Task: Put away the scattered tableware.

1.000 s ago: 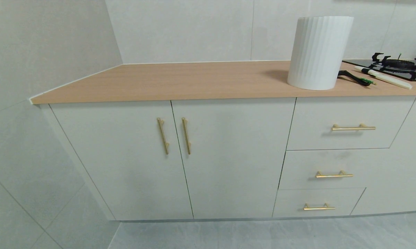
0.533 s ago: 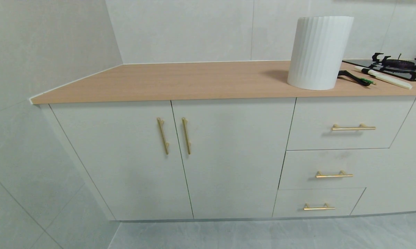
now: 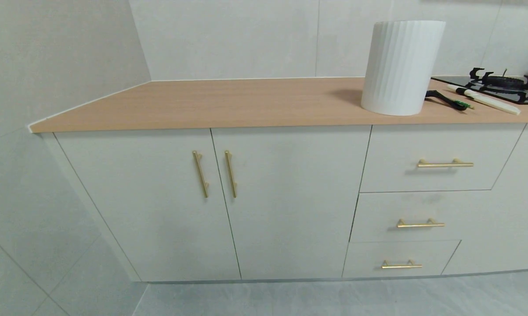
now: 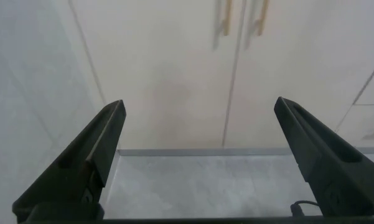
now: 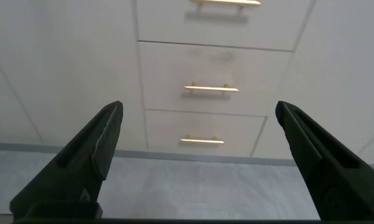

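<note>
On the wooden countertop (image 3: 229, 103) at the right stands a tall white ribbed container (image 3: 400, 66). Beside it lie a black-handled utensil with a green tip (image 3: 448, 100) and a long white utensil (image 3: 486, 99), close to the gas hob (image 3: 505, 82). My left gripper (image 4: 199, 112) is open, low down in front of the double cabinet doors (image 4: 236, 68), holding nothing. My right gripper (image 5: 199, 112) is open too, low in front of the drawers (image 5: 215, 71), with nothing between its fingers.
The cabinet has two doors with gold handles (image 3: 214, 174) and three drawers with gold handles (image 3: 444, 164) on the right. A tiled wall (image 3: 35, 87) closes off the left side. Grey floor (image 3: 334, 298) runs along the cabinet's base.
The whole head view has shifted slightly left and down, so the camera has moved. Nothing on the counter has moved.
</note>
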### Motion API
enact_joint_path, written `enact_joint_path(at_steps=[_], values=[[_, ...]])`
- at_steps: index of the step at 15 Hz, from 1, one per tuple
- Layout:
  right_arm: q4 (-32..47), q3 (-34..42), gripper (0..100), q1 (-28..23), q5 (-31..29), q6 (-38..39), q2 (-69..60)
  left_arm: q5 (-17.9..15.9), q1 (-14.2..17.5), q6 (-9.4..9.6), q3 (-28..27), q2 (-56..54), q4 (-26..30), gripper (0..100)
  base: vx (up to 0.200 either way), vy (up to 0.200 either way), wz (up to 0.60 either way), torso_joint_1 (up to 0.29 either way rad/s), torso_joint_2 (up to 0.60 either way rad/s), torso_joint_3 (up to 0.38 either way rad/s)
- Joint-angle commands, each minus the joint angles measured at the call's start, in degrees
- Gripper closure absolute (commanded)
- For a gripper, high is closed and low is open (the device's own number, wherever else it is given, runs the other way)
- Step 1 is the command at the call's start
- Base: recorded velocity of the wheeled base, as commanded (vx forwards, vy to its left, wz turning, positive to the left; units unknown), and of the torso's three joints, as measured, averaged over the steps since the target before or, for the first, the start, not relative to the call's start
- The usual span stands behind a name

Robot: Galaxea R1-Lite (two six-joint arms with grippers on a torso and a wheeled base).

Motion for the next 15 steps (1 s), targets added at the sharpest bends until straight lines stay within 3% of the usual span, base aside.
enact_joint_path(at_steps=[1, 9, 15], values=[[0.03, 0.00, 0, -0.07, 0.04, -0.05, 0.09, 0.02, -0.01, 0.00, 0.00, 0.05, 0.00, 0, 0.000, -0.200, 0.00, 0.002, 0.00, 0.002], [0.03, 0.00, 0, 0.02, 0.04, -0.05, 0.09, 0.02, 0.07, 0.00, 0.00, 0.05, 0.00, 0, 0.000, -0.200, 0.00, 0.001, 0.00, 0.001], [0.03, 0.00, 0, -0.07, 0.04, -0.05, 0.18, 0.02, 0.07, -0.09, 0.00, 0.05, 0.00, 0, 0.000, 0.000, 0.00, 0.000, 0.00, 0.000]])
